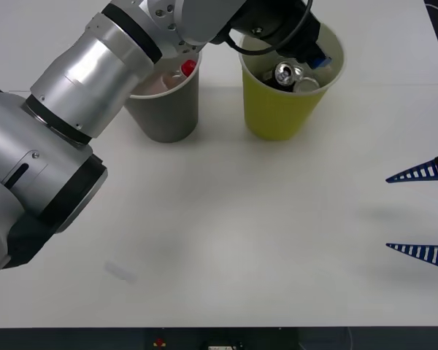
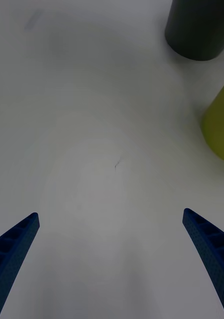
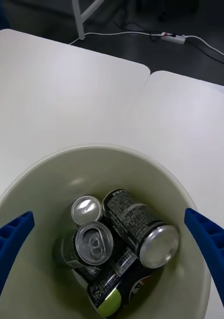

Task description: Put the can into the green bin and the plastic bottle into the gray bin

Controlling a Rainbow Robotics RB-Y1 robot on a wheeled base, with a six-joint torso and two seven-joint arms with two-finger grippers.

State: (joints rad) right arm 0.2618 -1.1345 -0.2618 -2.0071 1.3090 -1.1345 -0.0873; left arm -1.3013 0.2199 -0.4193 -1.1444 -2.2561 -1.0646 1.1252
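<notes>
Directly above the green bin [image 1: 288, 109], left gripper [image 3: 112, 249] spread wide and empty, can [image 3: 114, 294] lying below among others; right gripper [image 1: 421, 211] open, well apart.

The left arm [image 1: 80, 87] is built of broad brushed-silver cylinders, joined by black rings and by white and pale grey housings. A small dark slot and a round screw are set in the grey housing nearest the camera. A black wrist block with a thin black cable looped over it is seen above the green bin [image 1: 277, 109]. Blue, ribbed, tapered fingers [image 3: 12, 244] are carried by the left gripper [image 3: 112, 249]. Matching blue ribbed fingers [image 1: 416, 173], ending in sharp points, are fitted to the right gripper [image 1: 417, 211].
</notes>
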